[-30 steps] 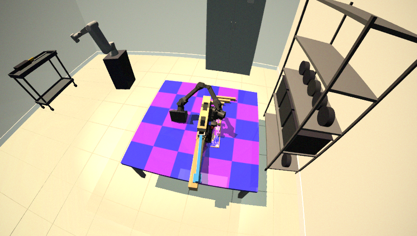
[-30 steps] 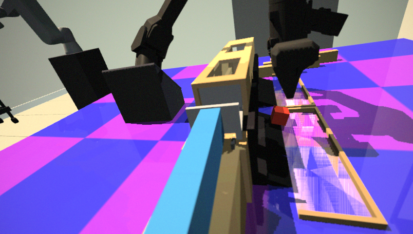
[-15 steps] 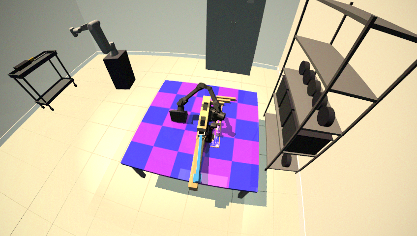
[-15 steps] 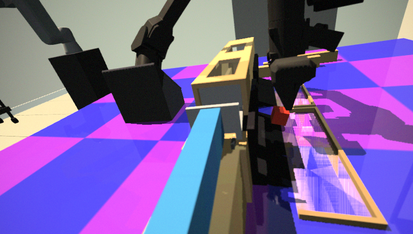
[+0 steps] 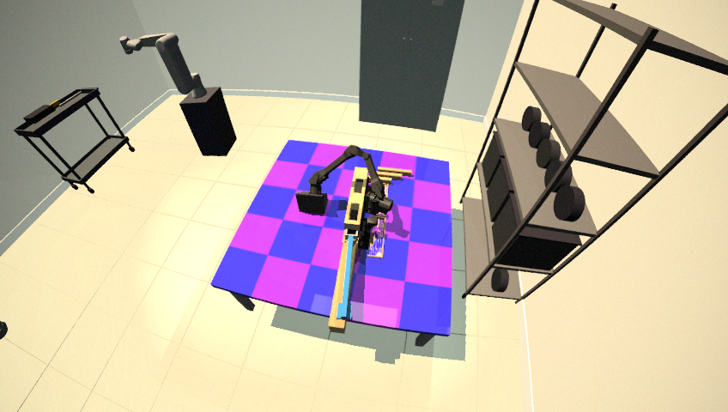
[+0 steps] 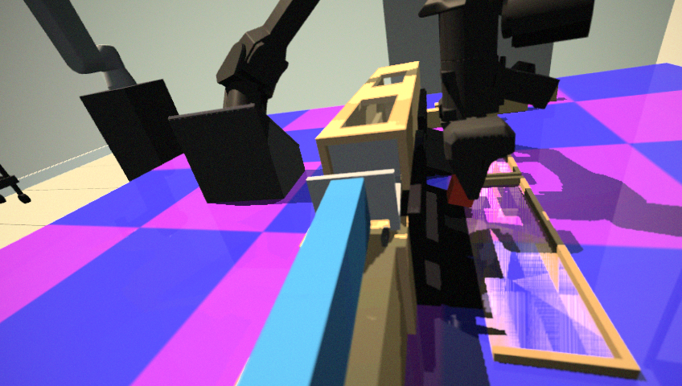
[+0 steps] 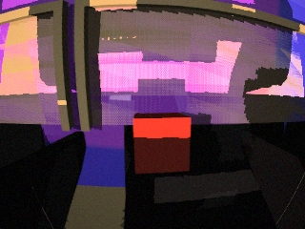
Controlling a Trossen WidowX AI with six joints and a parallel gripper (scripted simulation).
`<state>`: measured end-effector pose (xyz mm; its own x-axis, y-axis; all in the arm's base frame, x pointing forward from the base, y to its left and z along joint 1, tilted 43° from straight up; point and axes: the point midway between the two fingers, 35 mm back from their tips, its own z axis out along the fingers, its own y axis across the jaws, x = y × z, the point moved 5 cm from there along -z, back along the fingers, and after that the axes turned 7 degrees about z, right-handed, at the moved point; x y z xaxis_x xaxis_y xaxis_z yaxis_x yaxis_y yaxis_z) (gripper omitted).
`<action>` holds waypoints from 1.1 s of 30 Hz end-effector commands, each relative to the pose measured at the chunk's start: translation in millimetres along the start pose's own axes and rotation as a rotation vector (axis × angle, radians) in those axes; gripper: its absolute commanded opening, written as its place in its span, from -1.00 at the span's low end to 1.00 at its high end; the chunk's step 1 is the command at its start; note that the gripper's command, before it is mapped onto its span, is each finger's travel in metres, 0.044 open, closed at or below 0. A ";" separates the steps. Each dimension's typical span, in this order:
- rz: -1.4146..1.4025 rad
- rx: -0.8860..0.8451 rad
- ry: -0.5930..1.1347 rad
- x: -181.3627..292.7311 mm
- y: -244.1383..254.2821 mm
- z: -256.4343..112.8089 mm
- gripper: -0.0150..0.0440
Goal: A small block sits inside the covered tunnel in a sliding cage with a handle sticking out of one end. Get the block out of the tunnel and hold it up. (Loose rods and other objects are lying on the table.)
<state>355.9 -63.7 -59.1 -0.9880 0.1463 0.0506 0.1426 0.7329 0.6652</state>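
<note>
The red block [image 6: 458,192] [image 7: 162,145] is lying outside the tunnel [image 5: 353,203] [image 6: 366,114], just beside its long side, near the wooden-edged tray [image 6: 567,362]. The pincer [image 7: 167,139] is reaching down at that same side of the tunnel, its fingers standing spread with nothing pinched; in the wrist view the block is showing between them. The blue handle [image 5: 347,275] [image 6: 315,268] is extending from the tunnel's near end, above a wooden rail [image 5: 337,286] [image 6: 383,305]. Wooden rods [image 5: 396,173] are lying near the tunnel's far end.
</note>
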 end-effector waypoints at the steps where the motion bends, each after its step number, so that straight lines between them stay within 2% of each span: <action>1: 0.013 -0.010 0.012 4.6 -0.5 12.1 1.00; 13: 0.012 -0.013 0.013 8.1 0.7 25.2 1.00; 26: 0.000 -0.005 0.004 4.9 1.7 19.0 -0.16; 31: 0.000 -0.005 0.004 4.9 1.7 19.0 -0.27; 33: 0.000 -0.005 0.004 4.3 1.5 17.0 -0.45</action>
<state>352.5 -49.3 -72.1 -0.9880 0.1448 0.0544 0.1438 0.7293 0.6689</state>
